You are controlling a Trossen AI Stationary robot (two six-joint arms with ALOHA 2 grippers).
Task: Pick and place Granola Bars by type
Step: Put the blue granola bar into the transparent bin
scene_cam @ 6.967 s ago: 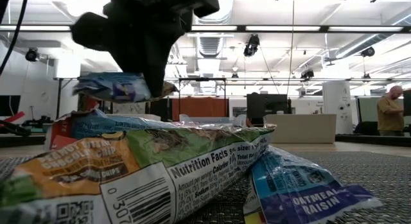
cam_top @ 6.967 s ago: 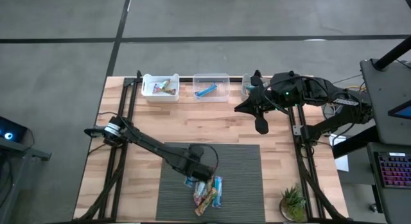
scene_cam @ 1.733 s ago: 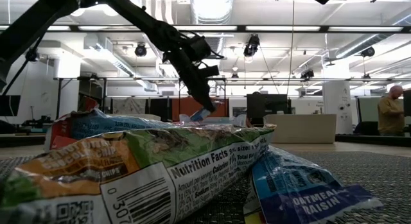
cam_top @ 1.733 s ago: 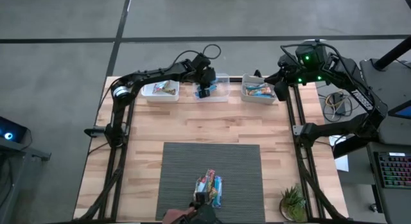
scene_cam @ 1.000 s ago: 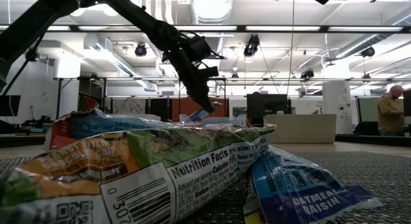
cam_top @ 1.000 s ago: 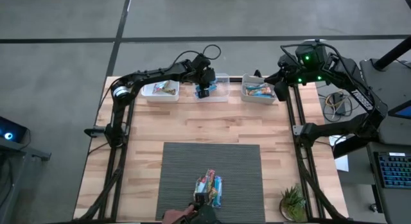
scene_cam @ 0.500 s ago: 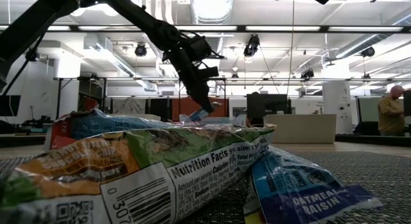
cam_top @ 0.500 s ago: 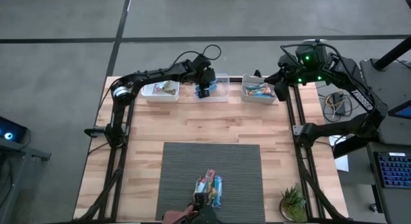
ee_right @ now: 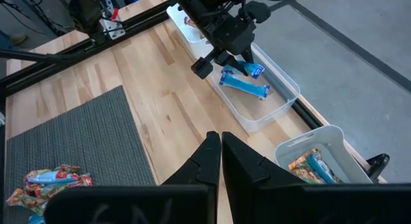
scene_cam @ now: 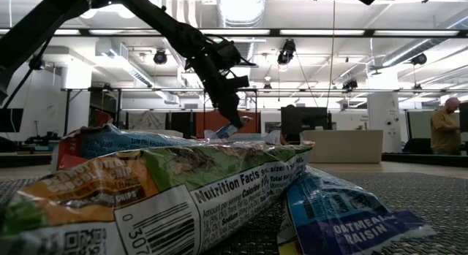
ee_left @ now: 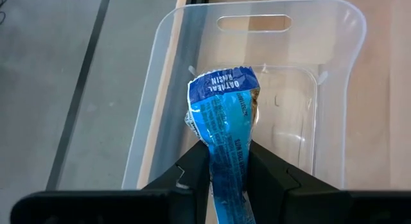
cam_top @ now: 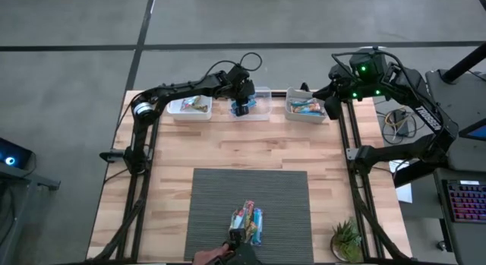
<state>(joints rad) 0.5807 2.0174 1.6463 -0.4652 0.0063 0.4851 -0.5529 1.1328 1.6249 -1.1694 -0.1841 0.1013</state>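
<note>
Open workshop floor, grey concrete all round; a wooden table [cam_top: 228, 155] with a dark ribbed mat [cam_top: 213, 212] at its near middle. Wide bare wood lies between the mat and the far edge.

Three bins line the far edge: a white bin [cam_top: 176, 107] with multicoloured bars, a clear middle bin [cam_top: 265, 91], and a right bin [cam_top: 292, 113] holding several bars.

The left gripper [cam_top: 241, 108] hangs over the clear middle bin, fingers [ee_left: 192, 166] closed on a blue bar [ee_left: 226, 131], its free end down inside the bin. Wrapper reads "OATMEAL RAISIN". The right wrist view shows a second blue bar [ee_right: 244, 86] lying flat in that bin.

The right gripper [ee_right: 215, 152] is parked high by the right bin, fingers pressed together, empty.

Remaining Granola Bars [cam_top: 247, 222] are heaped at the mat's near edge. Low view reads "Nutrition Facts" on a green wrapper [scene_cam: 183, 185], "OATMEAL RAISIN" on a blue one [scene_cam: 344, 211].
</note>
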